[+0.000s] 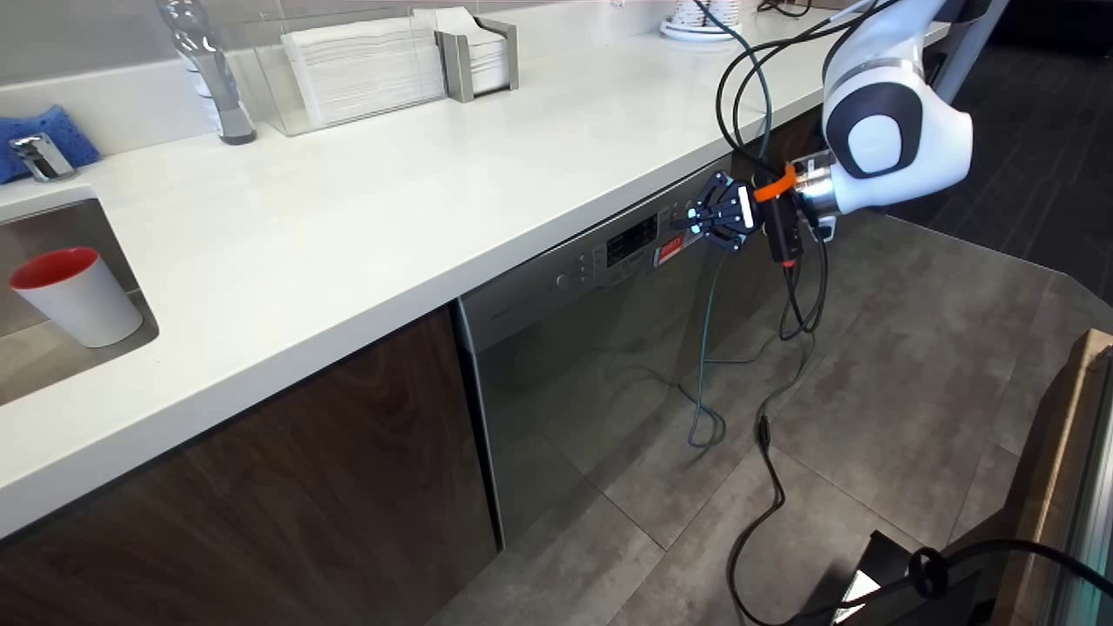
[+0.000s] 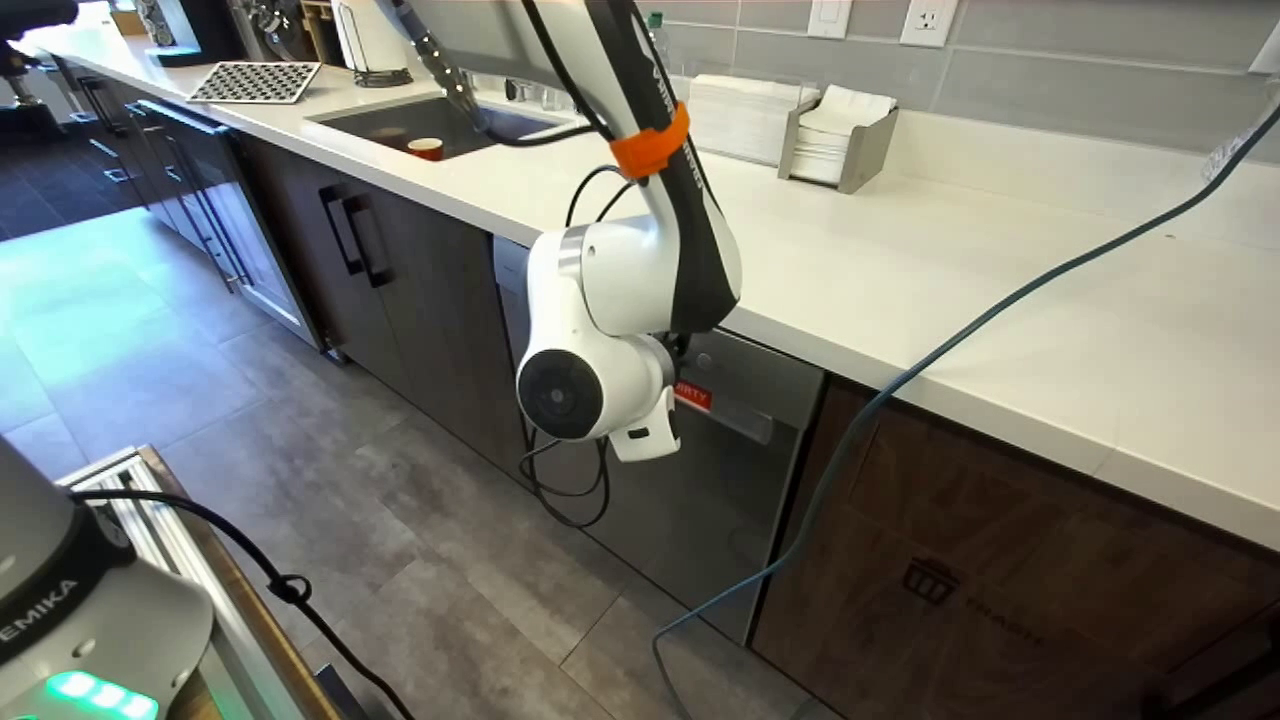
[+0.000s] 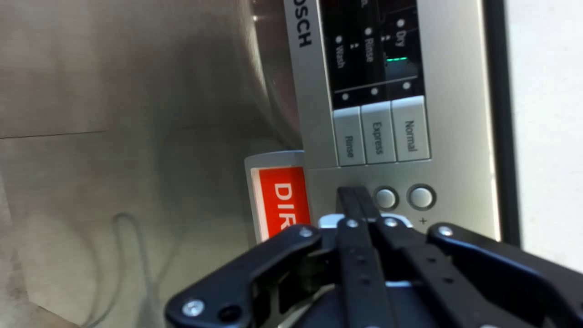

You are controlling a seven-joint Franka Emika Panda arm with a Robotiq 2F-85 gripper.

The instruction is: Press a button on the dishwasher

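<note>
Can see the dishwasher (image 1: 600, 374) at mid-dial in an exterior view, beneath the white counter (image 1: 391, 191). In the wrist view, find the gripper (image 3: 354, 193) clenched, touching or just off the control panel (image 3: 455, 136), with two round buttons (image 3: 421, 197) at three o'clock and a red label (image 3: 284, 200) at nine. In an exterior view, spot a cup (image 1: 83, 300) at nine.

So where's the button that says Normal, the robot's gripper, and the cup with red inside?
Normal button (image 3: 411, 128), wrist view: middle of its silver face.
Gripper (image 3: 354, 195), wrist view: between its closed fingertips.
White-and-red cup (image 1: 87, 303), in an exterior view: its white outer wall.
</note>
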